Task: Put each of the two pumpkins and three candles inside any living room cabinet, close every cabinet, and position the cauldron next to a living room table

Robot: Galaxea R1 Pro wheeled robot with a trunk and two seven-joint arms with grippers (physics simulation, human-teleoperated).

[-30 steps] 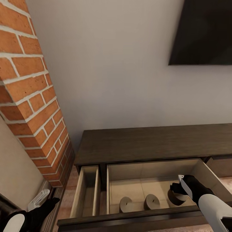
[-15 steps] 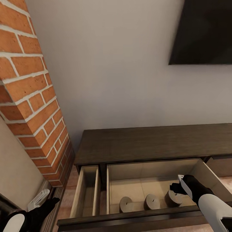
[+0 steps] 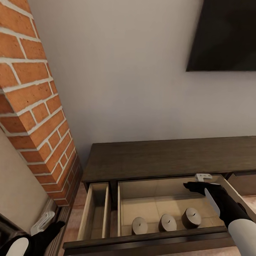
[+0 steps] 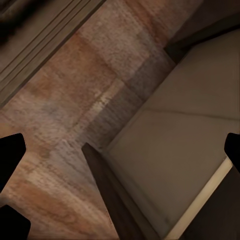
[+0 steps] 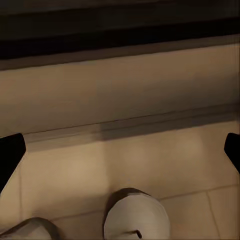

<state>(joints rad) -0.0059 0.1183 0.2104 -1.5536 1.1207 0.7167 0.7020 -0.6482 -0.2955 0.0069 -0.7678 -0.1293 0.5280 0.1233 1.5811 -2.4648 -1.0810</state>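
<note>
head view high over open cabinet drawer (image 3: 170,209), right wrist close inside it, left wrist near floor

No legible text, label, brand mark, number or sign found in any view. Surfaces checked: the dark wall panel (image 3: 224,35), the brick column (image 3: 32,106), the cabinet (image 3: 160,158) top and its open drawers, and the three candles (image 3: 161,222) standing in the wide drawer. All are plain. The wrist views show unmarked wood, floor and pale drawer lining.
</note>
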